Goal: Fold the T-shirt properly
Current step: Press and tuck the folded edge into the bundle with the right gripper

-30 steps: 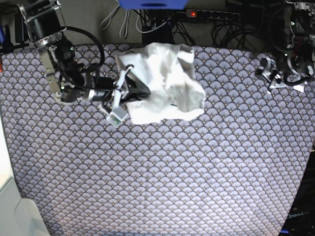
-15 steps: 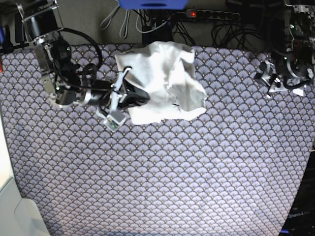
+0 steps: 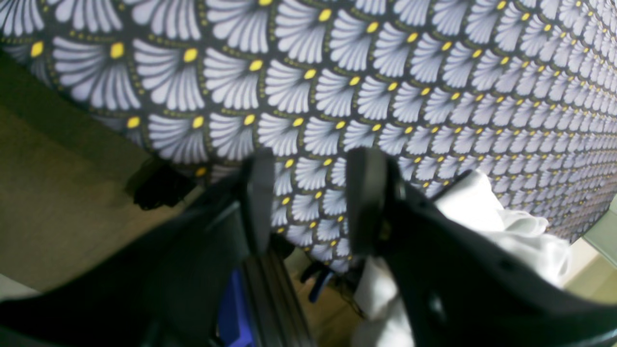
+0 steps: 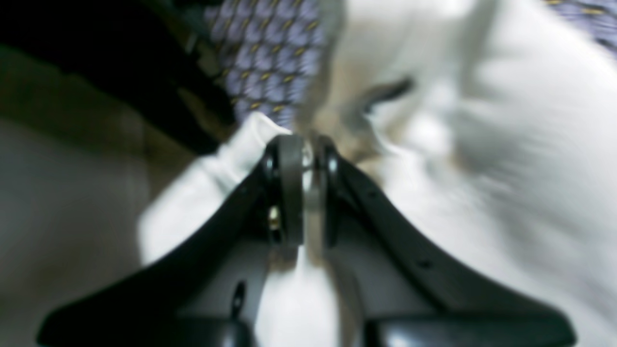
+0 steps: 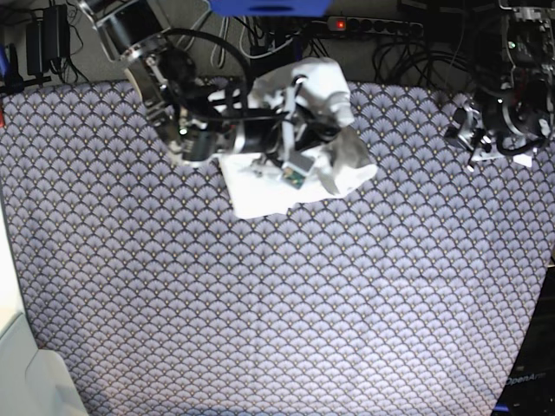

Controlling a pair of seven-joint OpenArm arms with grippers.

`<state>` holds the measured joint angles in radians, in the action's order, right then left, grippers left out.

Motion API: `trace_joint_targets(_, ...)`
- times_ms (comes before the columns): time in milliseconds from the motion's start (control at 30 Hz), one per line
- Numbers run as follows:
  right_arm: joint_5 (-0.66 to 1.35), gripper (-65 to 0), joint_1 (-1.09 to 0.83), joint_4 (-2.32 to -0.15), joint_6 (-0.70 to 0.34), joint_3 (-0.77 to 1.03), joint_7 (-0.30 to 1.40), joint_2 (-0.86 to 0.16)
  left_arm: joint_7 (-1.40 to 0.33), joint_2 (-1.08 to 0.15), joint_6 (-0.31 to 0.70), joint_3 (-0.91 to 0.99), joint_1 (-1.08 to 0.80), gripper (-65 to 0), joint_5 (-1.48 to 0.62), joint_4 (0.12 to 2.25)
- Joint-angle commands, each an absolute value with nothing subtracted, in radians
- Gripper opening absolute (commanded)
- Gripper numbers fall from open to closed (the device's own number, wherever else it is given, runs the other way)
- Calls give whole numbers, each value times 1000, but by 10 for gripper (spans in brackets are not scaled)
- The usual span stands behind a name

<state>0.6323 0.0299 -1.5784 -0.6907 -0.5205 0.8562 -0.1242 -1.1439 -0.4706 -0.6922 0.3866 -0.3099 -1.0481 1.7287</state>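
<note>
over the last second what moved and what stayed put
The right gripper, shut on the T-shirt, swung from the shirt's near-left edge up and across toward the far side, dragging cloth along and bunching it. The left gripper stayed open and empty at the cloth-covered table's far edge.

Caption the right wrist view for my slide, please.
Right gripper shut on a fold of the white T-shirt.

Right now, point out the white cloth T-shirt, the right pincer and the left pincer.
white cloth T-shirt (image 5: pixel 260 195), base view, near flat corner.
right pincer (image 4: pixel 303 159), right wrist view, between fingertips clamping cloth.
left pincer (image 3: pixel 308 202), left wrist view, open gap between fingertips.
</note>
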Motion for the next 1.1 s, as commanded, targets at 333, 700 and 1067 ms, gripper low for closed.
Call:
trace_joint_targets(333, 622, -606, 79, -1704, -698, -561, 839, -170, -1150, -489, -698, 397, -312, -403, -1070, 1745)
trace_joint_targets(700, 621, -606, 208, -1570, -698, -498, 835, -219, -1150, -489, -698, 392, -315, -403, -1070, 1745)
trace_joint_targets(1067, 619, -606, 222, -1331, -698, -383, 707, -300, -1150, -486, -698, 395, -338, -403, -1070, 1794)
